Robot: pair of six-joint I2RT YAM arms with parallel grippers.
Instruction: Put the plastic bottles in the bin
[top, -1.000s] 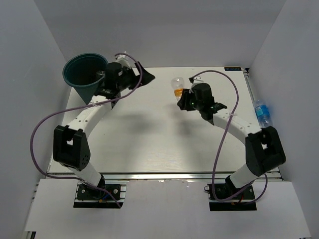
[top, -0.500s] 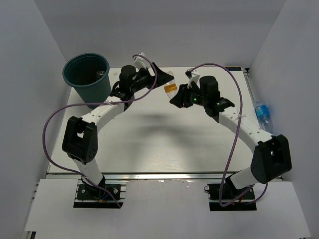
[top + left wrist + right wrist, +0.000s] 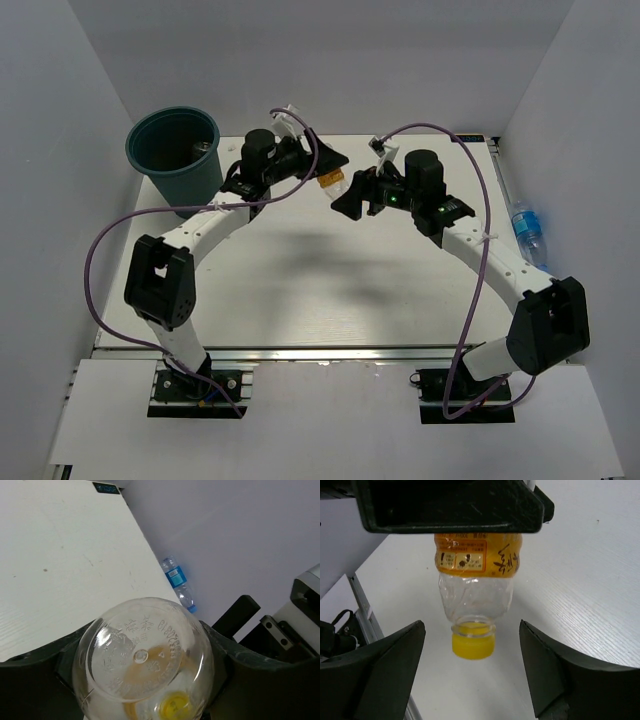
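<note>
A stubby orange bottle with a yellow cap hangs in the air over the back of the table. My left gripper is shut on its clear rounded base, and the cap end points toward my right arm. My right gripper stands open, a finger on each side of the cap and touching neither side. A clear bottle with a blue label lies beyond the table's right edge by the wall. The dark teal bin stands at the back left, behind my left arm.
White walls close in the table on the left, back and right. A metal rail runs along the front edge. Purple cables loop out from both arms. My two wrists are close together over the back middle.
Both arms moved closer together over the back middle. My right gripper opened and let go of the orange bottle, and my left gripper closed on its base.
</note>
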